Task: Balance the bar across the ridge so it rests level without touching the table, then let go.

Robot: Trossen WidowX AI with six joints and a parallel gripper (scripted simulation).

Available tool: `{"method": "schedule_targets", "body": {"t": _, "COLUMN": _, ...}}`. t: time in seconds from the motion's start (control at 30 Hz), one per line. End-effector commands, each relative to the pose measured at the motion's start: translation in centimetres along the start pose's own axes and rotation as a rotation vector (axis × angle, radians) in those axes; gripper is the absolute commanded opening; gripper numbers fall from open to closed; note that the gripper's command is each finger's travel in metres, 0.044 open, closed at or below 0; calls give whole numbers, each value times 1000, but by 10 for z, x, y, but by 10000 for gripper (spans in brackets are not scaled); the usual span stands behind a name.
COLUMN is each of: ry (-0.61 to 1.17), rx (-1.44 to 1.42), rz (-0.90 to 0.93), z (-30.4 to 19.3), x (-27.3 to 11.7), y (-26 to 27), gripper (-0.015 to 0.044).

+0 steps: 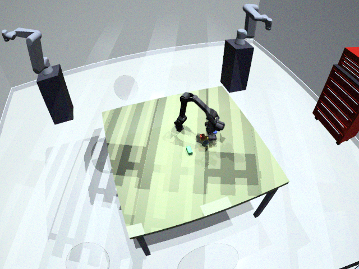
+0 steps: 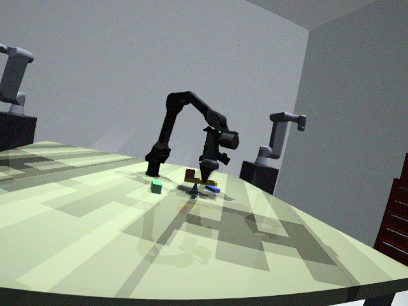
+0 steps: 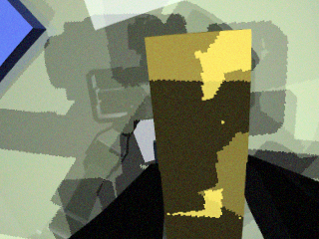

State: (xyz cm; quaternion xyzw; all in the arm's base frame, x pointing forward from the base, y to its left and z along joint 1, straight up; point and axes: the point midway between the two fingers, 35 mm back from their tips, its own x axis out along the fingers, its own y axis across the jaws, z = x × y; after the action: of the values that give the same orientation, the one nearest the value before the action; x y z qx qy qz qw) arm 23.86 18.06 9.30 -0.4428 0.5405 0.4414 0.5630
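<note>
Looking at the exterior view, we've got the gripper (image 2: 204, 179) pointing straight down with its fingers clamped on the yellow bar (image 2: 200, 180), which sits roughly level just above the dark ridge (image 2: 194, 189) and off the table (image 2: 99, 230). A red block (image 2: 189, 173) rides on the bar's left end, and we grip the bar right of the ridge, so the ridge sits under the stretch between the block and us. We can't tell whether the bar is actually touching the ridge tip or hanging just over it. A blue block (image 2: 212, 189) lies on the table just right of the ridge, under the bar's right end, and a green block (image 2: 156, 186) sits well off to the left. From the wrist cam the bar (image 3: 199, 139) runs up the middle of the frame between our two dark fingers, with the blue block (image 3: 16, 27) off at the upper left. From the top view the arm (image 1: 197, 107) arches over the table and the green block (image 1: 189, 150) is clear of the cluster
</note>
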Motion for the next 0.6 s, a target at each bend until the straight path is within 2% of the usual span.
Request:
{"method": "schedule_targets", "body": {"t": 0.0, "ry": -1, "rx": 1, "rz": 0, "z": 0, "x": 1, "y": 0, "gripper": 0}}
{"method": "schedule_targets", "body": {"t": 0.57, "ry": -1, "rx": 1, "rz": 0, "z": 0, "x": 2, "y": 0, "gripper": 0}}
